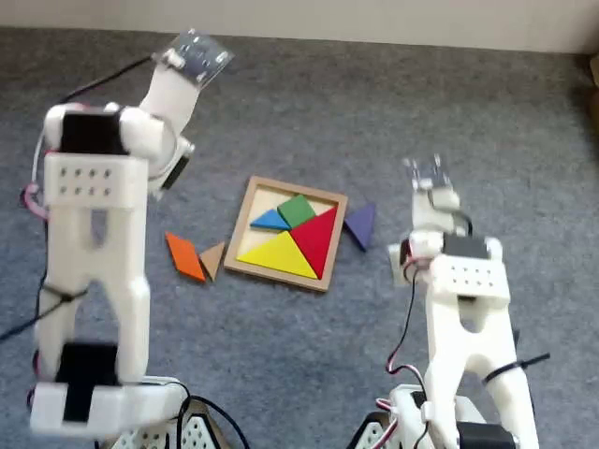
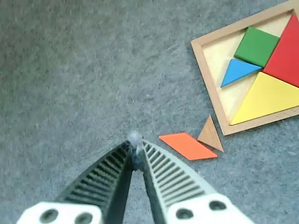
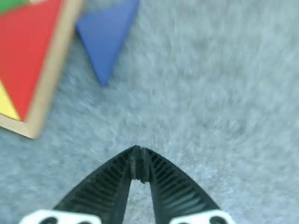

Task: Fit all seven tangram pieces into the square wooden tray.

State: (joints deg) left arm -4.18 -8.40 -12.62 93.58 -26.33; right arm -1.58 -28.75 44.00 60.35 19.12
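Observation:
The square wooden tray (image 1: 238,224) holds a green square (image 1: 297,210), a small blue triangle (image 1: 270,221), a red triangle (image 1: 318,238) and a yellow triangle (image 1: 276,254). On the carpet by its left edge lie an orange parallelogram (image 2: 188,145) and a tan triangle (image 2: 210,135). A dark blue triangle (image 3: 106,35) rests just off the tray's right side. My left gripper (image 2: 135,148) is shut and empty, held high over the carpet left of the tray. My right gripper (image 3: 138,163) is shut and empty, to the right of the dark blue triangle.
Grey carpet covers the whole work area. Both arm bases stand at the near edge, the left arm's white body (image 1: 94,234) rising tall beside the orange parallelogram. Cables trail near both bases.

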